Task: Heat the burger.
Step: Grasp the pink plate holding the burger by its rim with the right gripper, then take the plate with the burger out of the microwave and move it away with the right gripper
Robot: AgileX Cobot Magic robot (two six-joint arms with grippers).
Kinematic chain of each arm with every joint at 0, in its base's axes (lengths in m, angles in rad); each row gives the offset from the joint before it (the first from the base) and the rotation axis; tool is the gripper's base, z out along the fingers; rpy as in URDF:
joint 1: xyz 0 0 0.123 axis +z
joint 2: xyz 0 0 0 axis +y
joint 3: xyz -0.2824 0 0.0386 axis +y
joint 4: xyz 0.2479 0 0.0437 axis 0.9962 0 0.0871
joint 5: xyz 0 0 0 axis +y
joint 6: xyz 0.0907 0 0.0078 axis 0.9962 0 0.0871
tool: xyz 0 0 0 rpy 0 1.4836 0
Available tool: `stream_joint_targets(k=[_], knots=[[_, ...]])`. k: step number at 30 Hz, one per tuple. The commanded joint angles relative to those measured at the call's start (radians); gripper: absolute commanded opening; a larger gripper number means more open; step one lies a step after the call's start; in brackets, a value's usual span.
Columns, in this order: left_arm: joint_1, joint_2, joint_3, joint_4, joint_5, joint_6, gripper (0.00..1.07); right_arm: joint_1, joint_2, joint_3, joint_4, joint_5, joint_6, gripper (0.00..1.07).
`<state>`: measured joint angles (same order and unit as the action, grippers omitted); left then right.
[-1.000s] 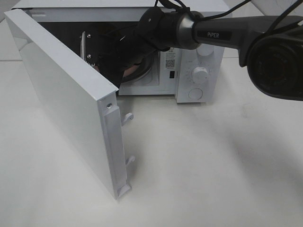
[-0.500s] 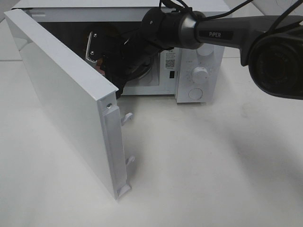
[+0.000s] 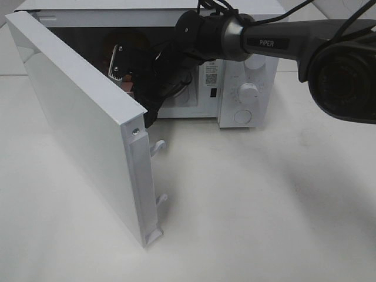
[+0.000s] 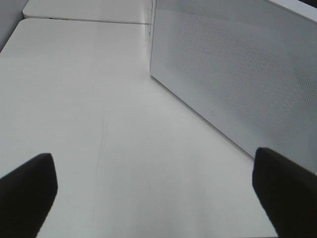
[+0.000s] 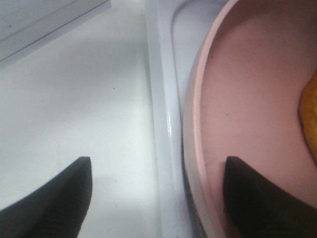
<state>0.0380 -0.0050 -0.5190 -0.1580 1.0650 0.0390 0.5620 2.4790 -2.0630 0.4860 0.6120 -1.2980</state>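
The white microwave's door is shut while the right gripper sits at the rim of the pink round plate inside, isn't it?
Not quite: the white microwave's door stands wide open, swung out toward the camera, as the exterior high view shows. The rest holds: the right gripper has its jaws apart at the rim of the pink round plate, one finger over the plate, in the right wrist view.

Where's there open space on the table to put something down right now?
The widest bare table lies in front of the microwave, right of its open door. More lies beside the door's outer face, under the open left gripper. The microwave's mouth is crowded: right gripper, pink plate, burger.
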Motion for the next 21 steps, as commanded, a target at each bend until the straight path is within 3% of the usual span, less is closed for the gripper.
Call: stream_joint_targets(k=[1,2,3,4,5,6,7,8,21], knots=[[0.000,-0.019,0.004,-0.006,0.001,-0.007,1.00,-0.009,-0.012,0.000,-0.007,0.026,0.017,0.66],[0.000,-0.019,0.004,-0.006,0.001,-0.007,1.00,-0.012,-0.012,0.000,-0.008,0.033,0.020,0.61],[0.000,-0.019,0.004,-0.006,0.001,-0.007,1.00,-0.012,-0.012,0.000,-0.009,0.033,0.021,0.49],[0.000,-0.019,0.004,-0.006,0.001,-0.007,1.00,-0.012,-0.012,0.000,-0.009,0.033,0.021,0.49],[0.000,-0.019,0.004,-0.006,0.001,-0.007,1.00,-0.012,-0.012,0.000,-0.015,0.037,0.022,0.28],[0.000,-0.019,0.004,-0.006,0.001,-0.007,1.00,-0.012,-0.012,0.000,-0.015,0.037,0.022,0.28],[0.000,-0.019,0.004,-0.006,0.001,-0.007,1.00,-0.012,-0.012,0.000,-0.021,0.038,0.022,0.18],[0.000,-0.019,0.004,-0.006,0.001,-0.007,1.00,-0.012,-0.012,0.000,-0.035,0.040,0.021,0.01],[0.000,-0.019,0.004,-0.006,0.001,-0.007,1.00,-0.012,-0.016,0.000,-0.062,0.098,-0.071,0.00]])
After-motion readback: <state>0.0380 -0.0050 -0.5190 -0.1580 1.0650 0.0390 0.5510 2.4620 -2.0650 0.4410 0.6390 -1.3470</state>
